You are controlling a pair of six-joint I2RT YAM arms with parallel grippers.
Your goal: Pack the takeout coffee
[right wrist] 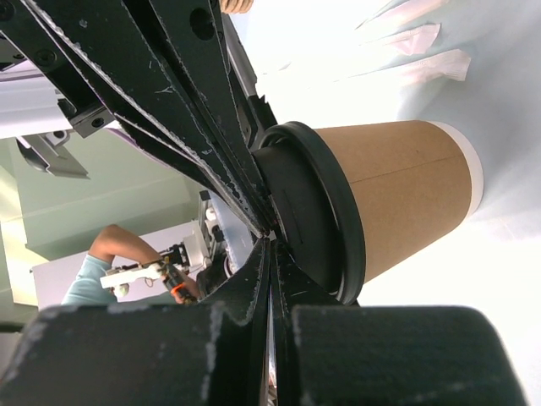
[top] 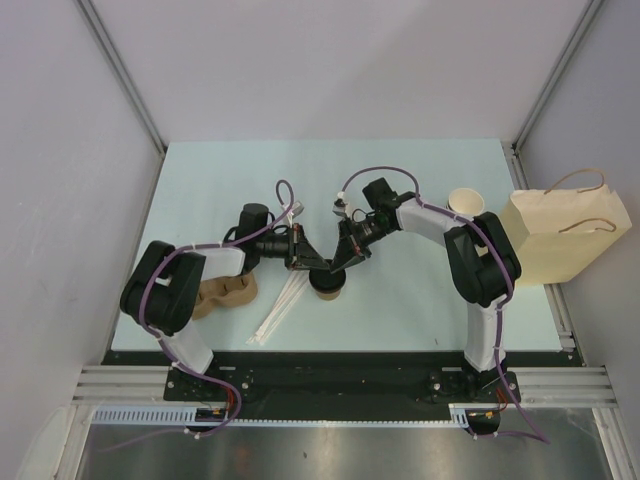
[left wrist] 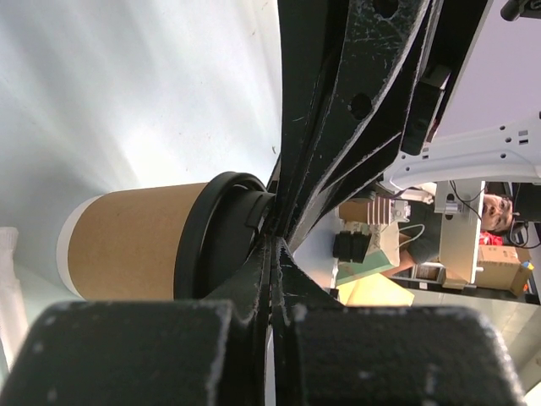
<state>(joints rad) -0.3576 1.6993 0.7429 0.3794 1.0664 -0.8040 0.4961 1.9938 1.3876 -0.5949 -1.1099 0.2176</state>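
Left end effector (left wrist: 275, 237) and right end effector (right wrist: 270, 235), both clenched, seemingly touch the lid (right wrist: 313, 211) of the upright coffee (top: 327, 286) from 10 and 2 o'clock.

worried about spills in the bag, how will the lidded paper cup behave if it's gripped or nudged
The takeout coffee has paper walls, so a hard side squeeze would probably dent it. The black lid looks seated, likely stiffening the rim. Its base is narrower than its top, so a high push could tip it.
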